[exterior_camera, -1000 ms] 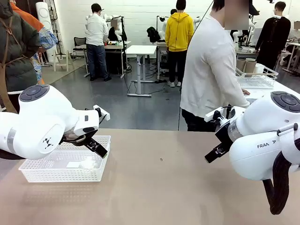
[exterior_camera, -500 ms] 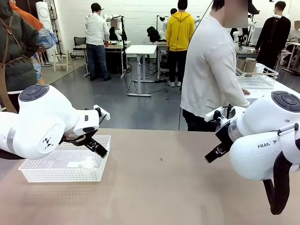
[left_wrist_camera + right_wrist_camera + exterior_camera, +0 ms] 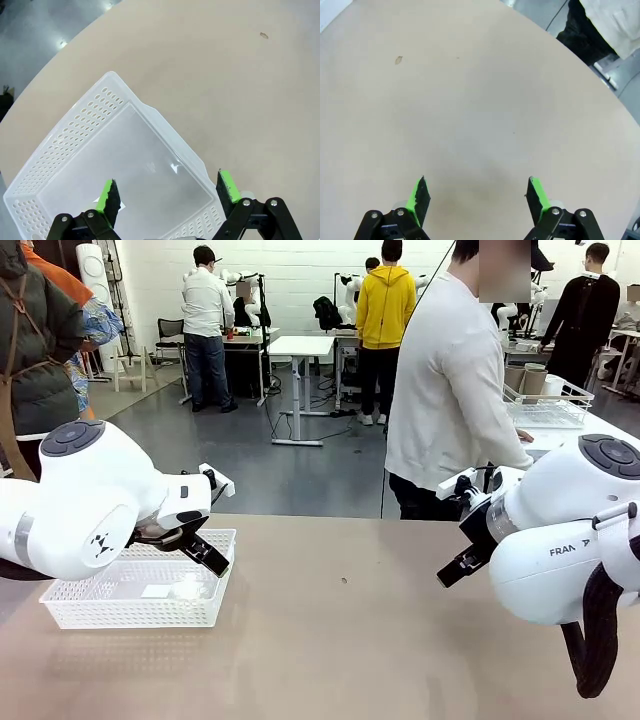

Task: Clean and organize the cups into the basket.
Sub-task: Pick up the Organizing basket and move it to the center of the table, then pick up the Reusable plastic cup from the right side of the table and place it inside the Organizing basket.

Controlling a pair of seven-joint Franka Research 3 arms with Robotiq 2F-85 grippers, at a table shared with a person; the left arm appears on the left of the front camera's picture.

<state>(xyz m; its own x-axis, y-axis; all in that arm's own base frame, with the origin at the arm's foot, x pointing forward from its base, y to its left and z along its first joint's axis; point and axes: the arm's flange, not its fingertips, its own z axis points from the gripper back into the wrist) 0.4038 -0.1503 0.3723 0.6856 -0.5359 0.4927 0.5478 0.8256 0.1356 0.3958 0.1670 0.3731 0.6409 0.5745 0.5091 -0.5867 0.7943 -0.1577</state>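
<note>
We log one white lattice basket [image 3: 140, 610] at 9 o'clock on the table [image 3: 340, 640], partly hidden behind the left arm, left gripper [image 3: 167, 185] spread wide above it, right gripper [image 3: 476, 186] spread wide over tabletop at 3 o'clock.

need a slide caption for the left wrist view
Open left pincer hovering over the shallow white perforated plastic basket on the tan table.

The basket [image 3: 75, 131] there is white plastic, its sides punched with holes and its floor smooth with a faint sheen. The table [image 3: 350, 640] under it looks matt, tan and smooth, bar one small speck. The shells of the left arm [image 3: 90, 500] and right arm [image 3: 570, 540] are glossy white plastic. The green pads [image 3: 108, 199] on the left gripper [image 3: 167, 192] look matt.
</note>
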